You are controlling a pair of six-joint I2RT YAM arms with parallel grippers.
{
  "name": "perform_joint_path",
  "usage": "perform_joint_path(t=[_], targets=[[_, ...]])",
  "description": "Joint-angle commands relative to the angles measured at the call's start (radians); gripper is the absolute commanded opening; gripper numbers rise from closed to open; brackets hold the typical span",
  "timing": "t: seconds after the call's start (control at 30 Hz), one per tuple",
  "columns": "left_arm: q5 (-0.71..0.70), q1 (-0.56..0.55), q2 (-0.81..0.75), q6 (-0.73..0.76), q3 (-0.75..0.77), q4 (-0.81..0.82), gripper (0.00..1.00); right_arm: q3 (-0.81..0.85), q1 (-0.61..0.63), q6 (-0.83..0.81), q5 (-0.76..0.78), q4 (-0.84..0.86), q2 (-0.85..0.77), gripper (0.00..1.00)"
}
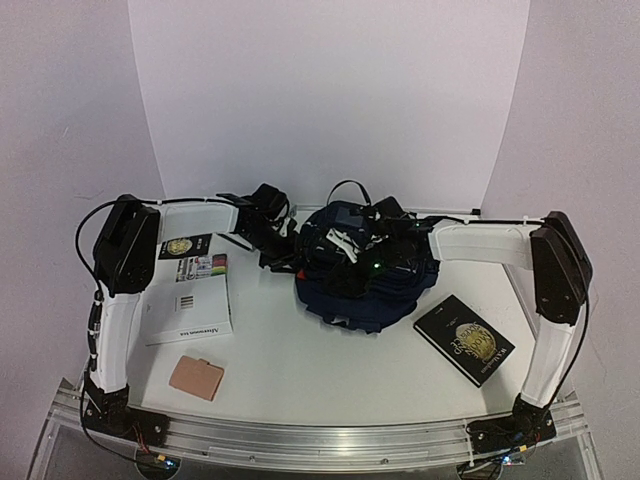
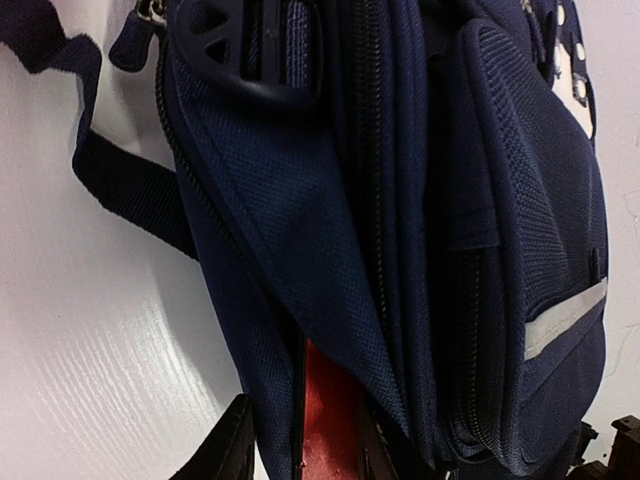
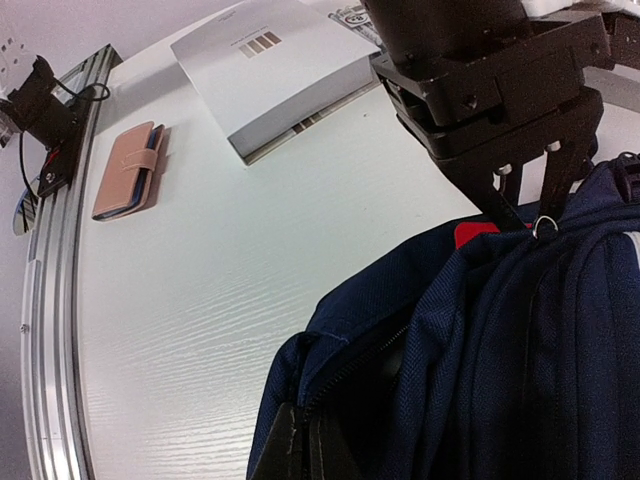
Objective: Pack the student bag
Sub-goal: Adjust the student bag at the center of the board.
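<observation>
Near front left of surface (image 1: 320, 365): pink wallet (image 1: 196, 377); right, black book (image 1: 464, 340); beyond wallet, white booklet (image 1: 190, 305). Centre-far: student bag (image 1: 360, 295), lying flat, long axis near-to-far (top rearward). Right gripper (image 3: 300, 440) jaws pinch its zip edge; left gripper (image 3: 528, 205) jaws at its left edge, grip cannot be told.

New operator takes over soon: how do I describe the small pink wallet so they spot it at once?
On the white table, go to the near-left corner. There, just nearer the edge than the big white book, lies the wallet. It is the smallest loose item, salmon pink with a strap tab, unlike that book or the black book.
</observation>
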Motion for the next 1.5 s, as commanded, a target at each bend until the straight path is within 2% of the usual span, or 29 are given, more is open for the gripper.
perform_joint_path(t=[0.0, 0.17, 0.27, 0.5, 0.57, 0.73, 0.83, 1.13, 1.4, 1.47], targets=[[0.042, -0.032, -0.015, 0.017, 0.014, -0.004, 0.38, 0.084, 0.018, -0.013, -0.045, 0.086, 0.013, 0.00], [-0.049, 0.006, -0.038, -0.029, -0.003, -0.058, 0.41, 0.039, 0.017, -0.045, -0.037, 0.084, -0.010, 0.00], [-0.073, 0.034, -0.043, -0.043, -0.015, -0.062, 0.39, 0.001, 0.018, -0.071, -0.027, 0.080, -0.021, 0.00], [-0.038, 0.057, 0.044, -0.014, 0.053, -0.127, 0.37, -0.088, 0.017, -0.179, 0.055, 0.068, 0.014, 0.00], [-0.001, 0.055, 0.075, -0.007, 0.066, -0.129, 0.36, -0.080, 0.017, -0.171, 0.066, 0.065, 0.047, 0.06], [0.035, 0.044, 0.103, -0.001, 0.057, -0.113, 0.34, 0.003, 0.017, -0.072, 0.060, 0.059, 0.126, 0.41], [0.046, 0.042, 0.113, -0.003, 0.053, -0.111, 0.34, 0.053, 0.022, -0.001, 0.054, 0.057, 0.168, 0.51], [0.052, 0.023, 0.121, 0.012, 0.044, -0.113, 0.33, 0.151, 0.053, 0.129, 0.083, 0.057, 0.268, 0.53], [0.029, 0.022, 0.134, -0.020, 0.020, -0.150, 0.32, 0.157, 0.056, 0.139, 0.190, 0.050, 0.333, 0.38], [0.031, 0.019, 0.138, -0.023, 0.018, -0.154, 0.33, 0.146, 0.058, 0.123, 0.220, 0.037, 0.330, 0.38]])
